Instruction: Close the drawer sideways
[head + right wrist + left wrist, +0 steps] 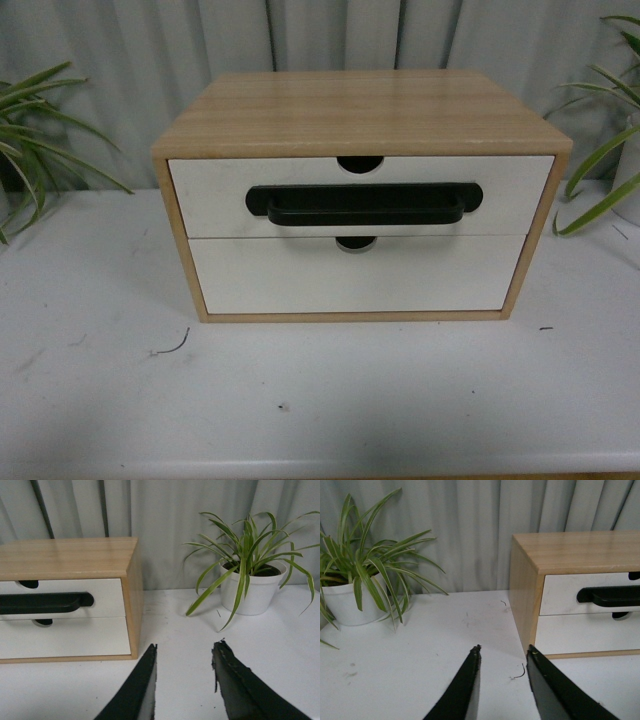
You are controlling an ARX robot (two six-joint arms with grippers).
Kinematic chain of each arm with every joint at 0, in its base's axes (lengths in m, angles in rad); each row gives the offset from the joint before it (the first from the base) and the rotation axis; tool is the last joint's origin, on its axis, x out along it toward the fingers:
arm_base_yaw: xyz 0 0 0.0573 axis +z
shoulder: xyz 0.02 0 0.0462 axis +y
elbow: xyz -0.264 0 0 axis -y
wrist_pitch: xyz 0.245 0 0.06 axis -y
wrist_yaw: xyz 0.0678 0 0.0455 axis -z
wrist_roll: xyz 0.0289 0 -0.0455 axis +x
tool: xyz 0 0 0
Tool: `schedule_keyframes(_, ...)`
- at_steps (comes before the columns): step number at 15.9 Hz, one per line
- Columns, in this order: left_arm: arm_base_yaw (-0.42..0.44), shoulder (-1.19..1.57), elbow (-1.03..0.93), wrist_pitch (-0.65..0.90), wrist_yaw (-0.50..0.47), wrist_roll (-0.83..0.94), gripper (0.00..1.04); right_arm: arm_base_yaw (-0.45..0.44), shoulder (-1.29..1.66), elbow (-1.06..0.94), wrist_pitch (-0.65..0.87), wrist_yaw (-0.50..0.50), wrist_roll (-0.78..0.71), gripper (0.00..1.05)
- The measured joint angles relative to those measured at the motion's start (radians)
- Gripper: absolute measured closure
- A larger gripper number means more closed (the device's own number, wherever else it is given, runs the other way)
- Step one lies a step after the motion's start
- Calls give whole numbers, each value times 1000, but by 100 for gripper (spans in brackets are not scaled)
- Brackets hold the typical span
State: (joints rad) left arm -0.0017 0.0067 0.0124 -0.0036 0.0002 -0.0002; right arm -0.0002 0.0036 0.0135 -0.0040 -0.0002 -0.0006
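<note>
A light wood cabinet (pixel 360 110) stands on the white table (pixel 320 400). Its upper drawer (pixel 210 190) has a white front, a long black bar handle (pixel 365 204) and a half-round notch (pixel 360 163) in its top edge; its front lies flush with the cabinet frame. The drawer also shows in the left wrist view (pixel 560 592) and the right wrist view (pixel 107 590). Neither arm shows in the front view. My left gripper (pixel 504 650) is open and empty, off the cabinet's left front corner. My right gripper (pixel 186 646) is open and empty, off its right front corner.
A lower white-fronted drawer (pixel 350 280) without a handle sits below. A potted plant in a white pot (pixel 347 602) stands left of the cabinet, another (pixel 250 592) on the right. Grey curtain (pixel 130 40) hangs behind. A small dark thread (pixel 172 348) lies on the table.
</note>
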Motion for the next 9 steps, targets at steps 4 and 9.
schedule_keyframes(4, 0, 0, 0, 0, 0, 0, 27, 0, 0, 0, 0, 0, 0, 22)
schedule_keyframes(9, 0, 0, 0, 0, 0, 0, 7, 0, 0, 0, 0, 0, 0, 6)
